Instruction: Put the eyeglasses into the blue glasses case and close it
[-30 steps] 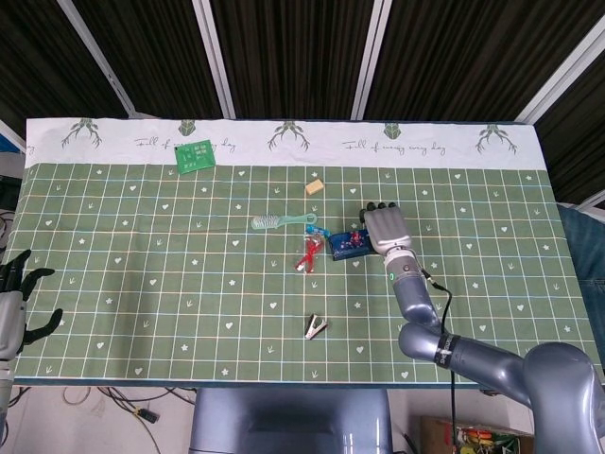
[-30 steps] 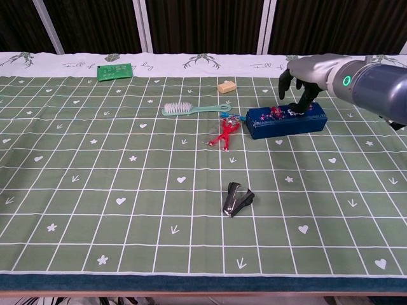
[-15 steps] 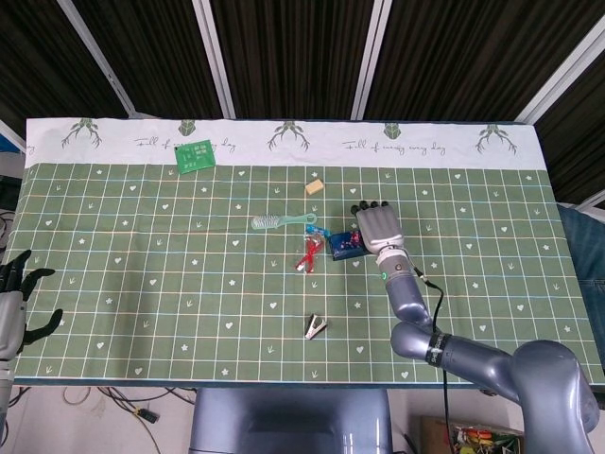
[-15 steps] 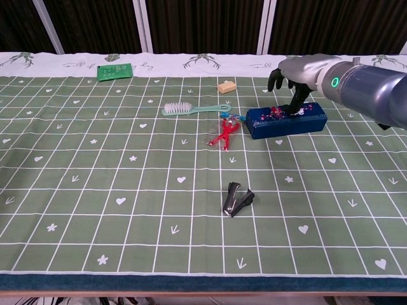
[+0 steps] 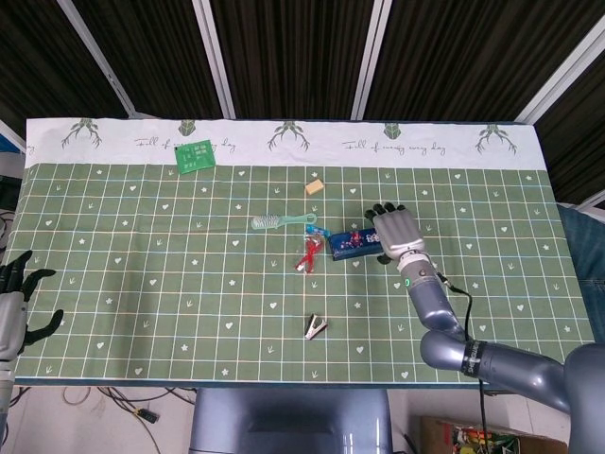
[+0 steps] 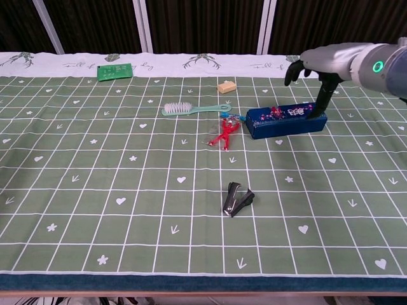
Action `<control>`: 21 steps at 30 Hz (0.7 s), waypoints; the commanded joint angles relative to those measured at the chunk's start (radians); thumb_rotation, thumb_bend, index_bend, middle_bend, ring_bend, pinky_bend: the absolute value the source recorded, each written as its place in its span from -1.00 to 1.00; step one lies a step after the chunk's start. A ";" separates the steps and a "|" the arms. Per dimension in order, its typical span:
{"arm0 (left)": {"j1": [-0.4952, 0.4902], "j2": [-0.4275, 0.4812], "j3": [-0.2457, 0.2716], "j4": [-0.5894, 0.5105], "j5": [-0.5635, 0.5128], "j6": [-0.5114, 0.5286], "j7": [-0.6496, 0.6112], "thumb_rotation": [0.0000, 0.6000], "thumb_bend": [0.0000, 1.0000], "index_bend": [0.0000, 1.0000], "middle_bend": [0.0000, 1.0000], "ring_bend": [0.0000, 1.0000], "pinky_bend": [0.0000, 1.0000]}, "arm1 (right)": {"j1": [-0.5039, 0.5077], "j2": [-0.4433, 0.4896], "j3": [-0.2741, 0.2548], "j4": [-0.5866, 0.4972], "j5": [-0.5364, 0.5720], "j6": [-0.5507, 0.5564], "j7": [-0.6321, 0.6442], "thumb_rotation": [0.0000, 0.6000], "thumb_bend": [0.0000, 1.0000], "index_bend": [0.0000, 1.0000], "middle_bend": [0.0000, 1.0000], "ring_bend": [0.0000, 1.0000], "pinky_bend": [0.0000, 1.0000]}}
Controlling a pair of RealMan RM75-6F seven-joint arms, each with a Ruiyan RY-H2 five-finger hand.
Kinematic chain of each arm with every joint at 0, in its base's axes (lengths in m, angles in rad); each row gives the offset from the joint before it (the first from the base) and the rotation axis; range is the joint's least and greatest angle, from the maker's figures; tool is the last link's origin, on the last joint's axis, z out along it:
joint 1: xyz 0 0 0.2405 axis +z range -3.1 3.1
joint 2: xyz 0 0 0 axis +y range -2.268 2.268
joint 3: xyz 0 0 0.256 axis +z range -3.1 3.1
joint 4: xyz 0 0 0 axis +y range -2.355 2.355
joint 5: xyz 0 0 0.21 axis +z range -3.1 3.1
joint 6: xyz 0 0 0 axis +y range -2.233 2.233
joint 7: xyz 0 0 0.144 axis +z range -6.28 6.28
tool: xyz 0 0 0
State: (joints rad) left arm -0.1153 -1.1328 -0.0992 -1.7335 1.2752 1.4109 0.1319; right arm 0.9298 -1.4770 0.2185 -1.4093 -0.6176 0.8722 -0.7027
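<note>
The blue glasses case [image 6: 286, 121] [image 5: 351, 245] lies right of the table's middle, its patterned lid looking closed. Red eyeglasses [image 6: 222, 135] [image 5: 307, 255] lie on the cloth just off the case's left end, outside it. My right hand [image 6: 318, 67] [image 5: 397, 233] hovers over the case's right end with its fingers spread, and one fingertip [image 6: 314, 109] points down onto that end. It holds nothing. My left hand [image 5: 14, 295] hangs at the table's far left edge, fingers apart and empty, seen only in the head view.
A teal brush [image 6: 189, 109] lies left of the case, its handle end near the eyeglasses. A beige block [image 6: 226, 86] and a green circuit board [image 6: 114, 70] sit further back. A black staple remover [image 6: 237, 199] lies nearer the front edge.
My right hand has slid right along the case, from above its middle to its right end, with its fingers spreading wider. The case, the eyeglasses and the left hand have not moved.
</note>
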 commanded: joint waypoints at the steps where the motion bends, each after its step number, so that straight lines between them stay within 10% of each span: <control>1: 0.000 0.000 -0.001 0.000 -0.002 0.000 0.000 1.00 -0.41 -0.49 -1.00 -1.00 -1.00 | -0.010 0.021 -0.017 -0.019 -0.002 -0.012 0.017 1.00 -0.59 -0.57 -0.70 -0.76 -0.52; 21: 0.002 -0.012 -0.002 0.001 -0.004 0.014 0.025 1.00 -0.41 -0.49 -1.00 -1.00 -1.00 | -0.467 0.123 -0.273 -0.234 -0.572 0.524 0.378 1.00 -0.59 -0.77 -0.82 -0.81 -0.52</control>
State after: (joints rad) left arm -0.1130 -1.1444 -0.1009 -1.7330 1.2712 1.4242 0.1571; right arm 0.5258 -1.3736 -0.0109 -1.6154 -1.1223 1.3267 -0.3697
